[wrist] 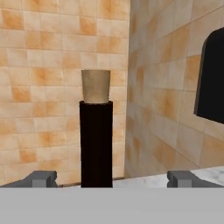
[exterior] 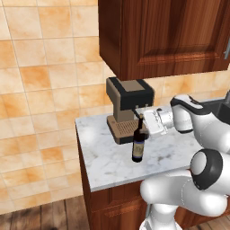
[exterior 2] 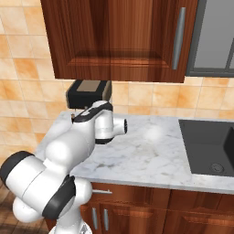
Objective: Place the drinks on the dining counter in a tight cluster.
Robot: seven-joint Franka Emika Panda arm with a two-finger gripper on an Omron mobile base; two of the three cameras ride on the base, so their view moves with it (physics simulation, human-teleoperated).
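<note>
A tall dark wine bottle (exterior: 138,146) with a label stands upright on a small marble counter (exterior: 108,164), just in front of a coffee machine (exterior: 130,105). My gripper (exterior: 143,120) is level with the bottle's neck and open. In the hand view the dark neck (wrist: 96,144) with its tan cork rises between my spread fingertips (wrist: 41,178), nearer the left one and touching neither. The gripper (wrist: 111,178) holds nothing. The dining counter is out of view.
A wooden wall cabinet (exterior: 166,36) hangs low over the coffee machine (exterior 2: 89,93). A dark sink (exterior 2: 210,146) is set into the counter to the right. The tiled wall (exterior: 40,90) is behind and to the left. The counter's left edge is near the bottle.
</note>
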